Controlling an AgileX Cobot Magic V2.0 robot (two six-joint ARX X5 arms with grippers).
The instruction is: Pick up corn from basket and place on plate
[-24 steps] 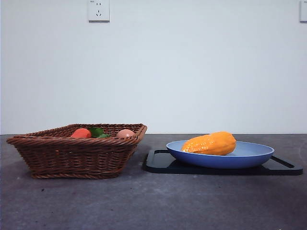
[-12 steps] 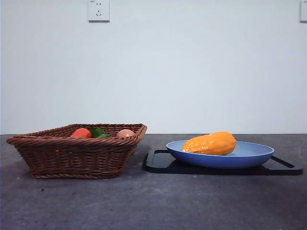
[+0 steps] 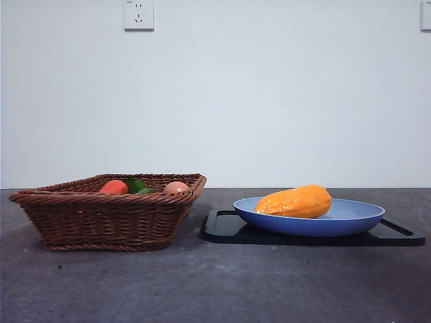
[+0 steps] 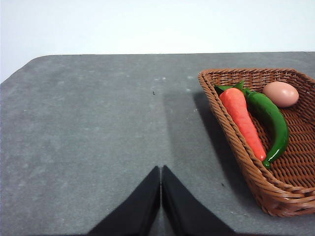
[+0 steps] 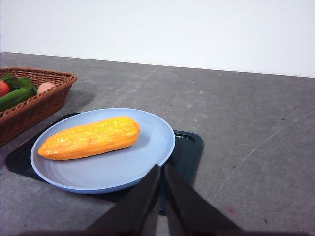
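Note:
The orange-yellow corn [image 3: 296, 202] lies on its side on the blue plate [image 3: 357, 219], its tapered end toward the basket; the right wrist view shows the corn [image 5: 90, 137] lengthwise across the plate [image 5: 152, 147]. The brown wicker basket [image 3: 108, 215] stands to the left of the plate. My right gripper [image 5: 162, 172] is shut and empty, held back short of the plate. My left gripper [image 4: 160, 172] is shut and empty over bare table beside the basket [image 4: 236, 147]. Neither arm shows in the front view.
A flat black tray [image 3: 229, 229] lies under the plate. In the basket are an orange carrot [image 4: 242, 120], a green pepper [image 4: 273, 123] and a pinkish egg-like item [image 4: 280, 93]. Two wall sockets [image 3: 139, 15] sit high on the white wall.

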